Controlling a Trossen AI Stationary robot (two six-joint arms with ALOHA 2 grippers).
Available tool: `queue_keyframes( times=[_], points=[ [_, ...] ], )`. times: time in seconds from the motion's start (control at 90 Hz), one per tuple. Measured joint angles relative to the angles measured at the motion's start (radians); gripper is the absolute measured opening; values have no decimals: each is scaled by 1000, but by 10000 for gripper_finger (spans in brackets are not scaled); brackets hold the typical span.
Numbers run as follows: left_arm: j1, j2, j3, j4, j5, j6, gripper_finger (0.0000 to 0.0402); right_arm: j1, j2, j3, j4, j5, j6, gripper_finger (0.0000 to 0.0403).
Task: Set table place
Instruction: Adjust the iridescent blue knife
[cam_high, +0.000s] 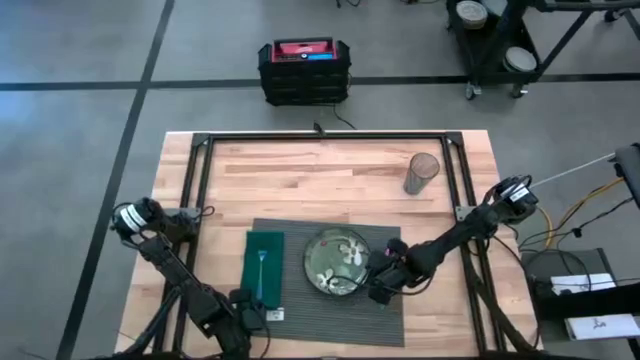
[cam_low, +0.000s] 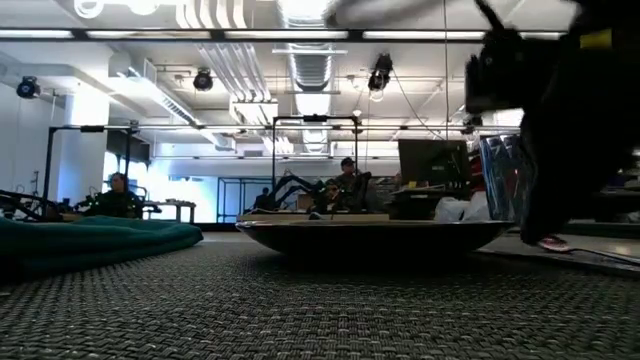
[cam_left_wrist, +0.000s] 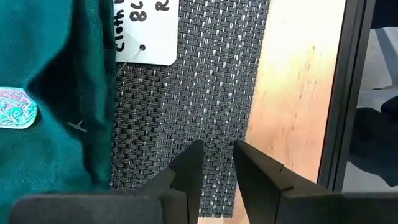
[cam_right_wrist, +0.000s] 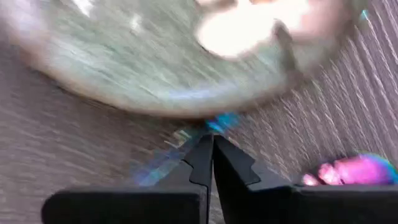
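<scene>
Right hand (cam_high: 378, 290) — lower centre of the high view, at the plate (cam_high: 336, 262) rim on the place (cam_high: 385, 240) — clenched above something thin and iridescent; left hand (cam_left_wrist: 216, 163) slightly parted over the surface (cam_high: 300, 170).

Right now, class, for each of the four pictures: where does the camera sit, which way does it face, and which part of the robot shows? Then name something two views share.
High view: overhead, looking down on the table; both arms show.
Low view: tabletop height, facing the room; the plate ahead, a dark arm at the right edge.
Left wrist view: over the placemat corner by the napkin; left gripper slightly open.
Right wrist view: at the plate's rim; right gripper shut.
Shared: the plate, in the high, low and right wrist views.
</scene>
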Motion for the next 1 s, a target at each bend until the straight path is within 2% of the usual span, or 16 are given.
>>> queue_keyframes(
  times=[0.422, 1.0],
  points=[
    [0, 0, 0, 4, 0, 0, 76, -15, 12, -18, -4, 66, -15, 0],
    [0, 0, 0, 3, 0, 0, 76, -22, 52, -16, 15, 76, -14, 0]
  ],
)
